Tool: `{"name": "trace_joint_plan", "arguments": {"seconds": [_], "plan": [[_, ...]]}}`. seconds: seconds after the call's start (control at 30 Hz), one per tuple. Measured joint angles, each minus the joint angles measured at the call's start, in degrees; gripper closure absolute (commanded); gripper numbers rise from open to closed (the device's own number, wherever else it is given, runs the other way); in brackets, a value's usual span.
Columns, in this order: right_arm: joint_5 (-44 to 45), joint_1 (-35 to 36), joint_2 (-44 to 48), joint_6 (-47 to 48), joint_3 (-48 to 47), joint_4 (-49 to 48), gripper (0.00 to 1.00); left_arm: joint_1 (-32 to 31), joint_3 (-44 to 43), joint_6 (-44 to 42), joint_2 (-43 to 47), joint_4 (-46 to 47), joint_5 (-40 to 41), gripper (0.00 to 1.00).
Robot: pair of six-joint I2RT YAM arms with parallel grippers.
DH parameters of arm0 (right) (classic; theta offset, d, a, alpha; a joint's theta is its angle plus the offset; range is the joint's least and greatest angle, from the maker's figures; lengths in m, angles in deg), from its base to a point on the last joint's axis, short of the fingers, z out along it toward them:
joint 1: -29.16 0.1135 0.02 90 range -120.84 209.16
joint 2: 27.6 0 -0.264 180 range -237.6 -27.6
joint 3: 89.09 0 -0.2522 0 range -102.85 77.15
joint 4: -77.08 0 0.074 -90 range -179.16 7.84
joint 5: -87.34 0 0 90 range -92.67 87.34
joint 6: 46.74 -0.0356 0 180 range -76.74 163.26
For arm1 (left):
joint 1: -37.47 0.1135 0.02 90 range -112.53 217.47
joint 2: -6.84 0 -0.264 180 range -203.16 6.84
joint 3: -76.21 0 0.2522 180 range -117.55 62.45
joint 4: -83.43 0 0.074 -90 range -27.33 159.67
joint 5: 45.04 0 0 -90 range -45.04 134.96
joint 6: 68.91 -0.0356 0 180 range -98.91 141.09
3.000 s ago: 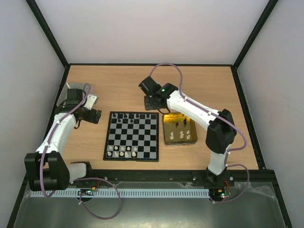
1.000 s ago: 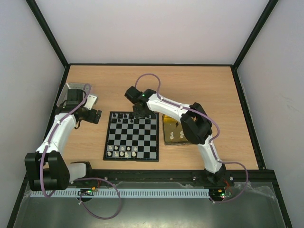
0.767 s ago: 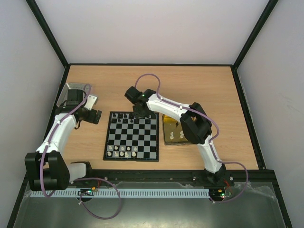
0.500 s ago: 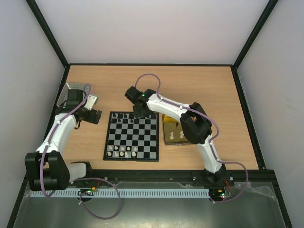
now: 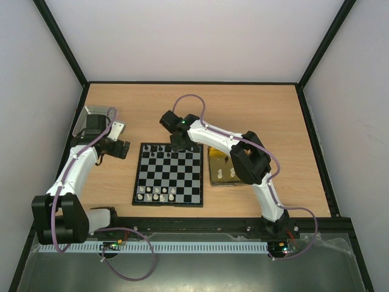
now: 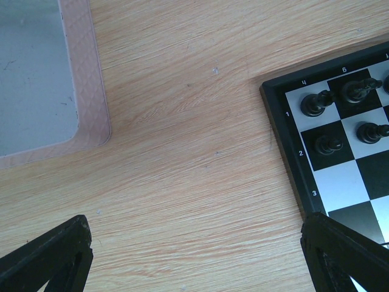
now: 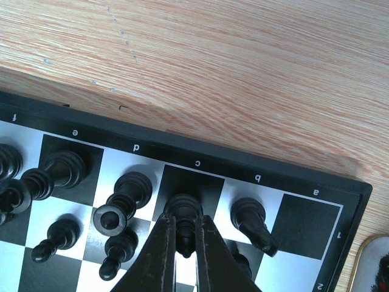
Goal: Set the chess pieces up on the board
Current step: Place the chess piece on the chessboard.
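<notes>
The board (image 5: pixel 168 174) lies mid-table, with white pieces (image 5: pixel 156 193) on its near rows and black pieces (image 5: pixel 159 148) on its far rows. My right gripper (image 5: pixel 178 145) is low over the far row. In the right wrist view it (image 7: pixel 185 243) is shut just over a black piece (image 7: pixel 184 213) standing on the dark c-file square, between a black knight (image 7: pixel 252 222) and a tall black piece (image 7: pixel 124 194). My left gripper (image 5: pixel 120 148) hangs open and empty over bare wood (image 6: pixel 197 240) left of the board's far corner (image 6: pixel 340 152).
A gold tin tray (image 5: pixel 211 167) holding a few loose pieces sits right of the board, partly under my right arm; its rim shows in the right wrist view (image 7: pixel 374 261). A silver-grey tin lid (image 5: pixel 94 118) lies at the far left, also in the left wrist view (image 6: pixel 30 73).
Over three seconds my right arm swung left from near the tray to the board's far row. In the last second it has barely moved. The left arm is still.
</notes>
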Motion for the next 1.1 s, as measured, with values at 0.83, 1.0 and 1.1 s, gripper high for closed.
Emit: {"name": "trace_joint_plan", "arguments": {"seconds": [0.83, 1.0, 1.1], "plan": [[0.02, -0.11, -1.05, -0.15, -0.57, -0.59, 0.83, 0.00, 0.70, 0.00, -0.04, 0.24, -0.02, 0.06], [0.02, -0.11, -1.05, -0.13, -0.57, -0.59, 0.83, 0.00, 0.70, 0.02, -0.04, 0.24, -0.02, 0.06], [0.09, -0.11, -1.05, -0.15, -0.59, -0.59, 0.83, 0.00, 0.70, 0.02, -0.04, 0.24, -0.02, 0.06]]}}
